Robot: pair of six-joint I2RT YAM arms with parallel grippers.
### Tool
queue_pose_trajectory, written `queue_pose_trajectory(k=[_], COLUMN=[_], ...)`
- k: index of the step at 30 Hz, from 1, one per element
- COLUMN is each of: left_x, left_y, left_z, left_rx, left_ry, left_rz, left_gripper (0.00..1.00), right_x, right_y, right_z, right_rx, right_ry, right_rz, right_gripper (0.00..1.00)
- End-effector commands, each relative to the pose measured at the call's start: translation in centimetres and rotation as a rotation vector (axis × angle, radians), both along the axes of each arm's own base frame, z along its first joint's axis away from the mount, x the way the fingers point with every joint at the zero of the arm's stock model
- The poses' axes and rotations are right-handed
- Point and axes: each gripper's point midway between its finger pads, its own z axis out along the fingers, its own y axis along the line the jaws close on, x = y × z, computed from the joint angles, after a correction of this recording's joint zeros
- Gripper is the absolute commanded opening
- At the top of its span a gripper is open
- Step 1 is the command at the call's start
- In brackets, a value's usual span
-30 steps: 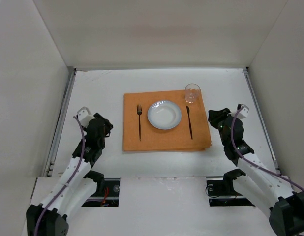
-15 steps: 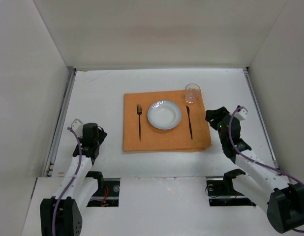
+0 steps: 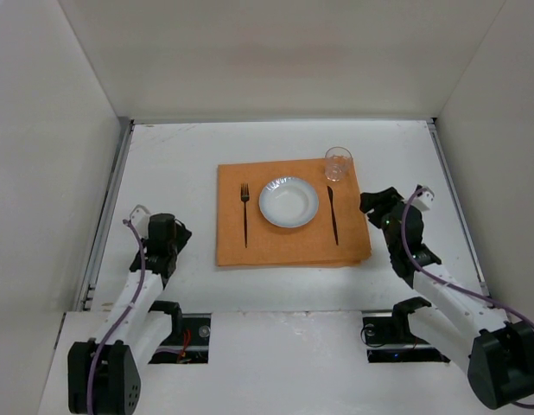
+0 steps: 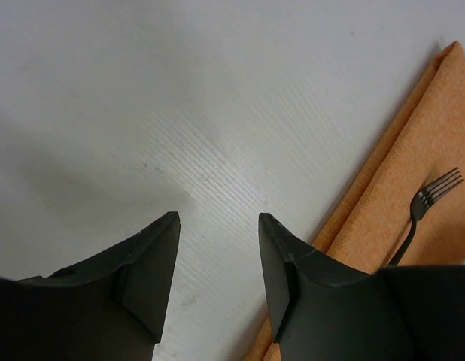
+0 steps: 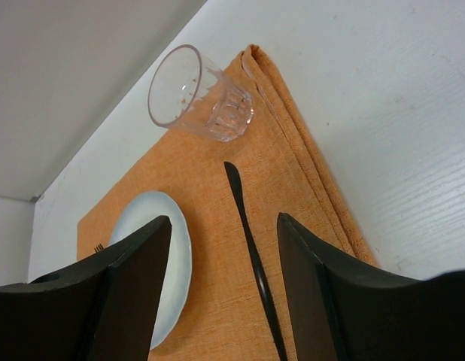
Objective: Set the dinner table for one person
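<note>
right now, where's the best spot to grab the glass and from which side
Grip the glass across its side wall at mid-height, coming in from the right. It stands upright on the far right corner of the placemat, with only table on that side, while the knife and plate lie to its near left. Its wall narrows toward the base, so a low grip might slip.

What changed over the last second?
The left gripper moved down toward the table, open and empty. The right gripper opened wider, almost in place, holding nothing. The fork, plate, knife, glass and placemat stayed put.
</note>
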Motion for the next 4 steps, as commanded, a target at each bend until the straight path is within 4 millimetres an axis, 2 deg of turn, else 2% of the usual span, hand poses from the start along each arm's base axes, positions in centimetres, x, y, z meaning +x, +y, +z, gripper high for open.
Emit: queue_pose_trajectory(k=[1, 4], left_x=[1.52, 1.54], left_y=[-0.88, -1.09], left_z=[2.54, 2.3], left_rx=[-0.008, 0.005], left_ry=[-0.075, -0.063], left_rz=[-0.034, -0.041], left_gripper=[0.43, 0.45], right_x=[0.5, 0.38], right_y=[0.25, 0.02], right_z=[1.8, 2.1], right_rx=[0.028, 0.029], right_ry=[-0.066, -0.08], right_rz=[0.011, -0.001], right_gripper=[0.64, 0.65])
